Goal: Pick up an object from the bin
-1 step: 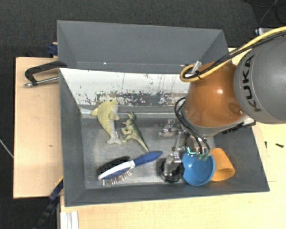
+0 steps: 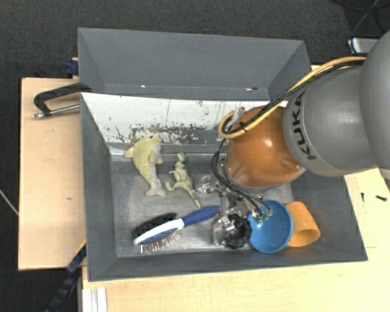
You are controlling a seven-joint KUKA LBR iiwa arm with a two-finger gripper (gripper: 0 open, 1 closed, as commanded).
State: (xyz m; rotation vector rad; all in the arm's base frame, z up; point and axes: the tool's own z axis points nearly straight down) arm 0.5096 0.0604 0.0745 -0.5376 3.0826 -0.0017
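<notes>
Down low | gripper (image 2: 230, 229) just left of blue cup (image 2: 273, 229) | spread or closed: cannot tell | blue-handled brush (image 2: 164, 230) farther left of cup.

Grey arm (image 2: 351, 109) in from right, tilted steeply down. Orange wrist cover (image 2: 257, 151) below it, yellow and black cables (image 2: 299, 83) looped across. Gripper (image 2: 229, 226) hangs low, pointing down.

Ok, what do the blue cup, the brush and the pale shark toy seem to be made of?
Blue cup: probably hard plastic, smooth and slightly glossy, uniform colour. Brush: plastic blue-and-white handle, dark bristles likely synthetic. Pale shark toy: looks like moulded plastic or rubber, matt, one pale yellow-green tone.
</notes>
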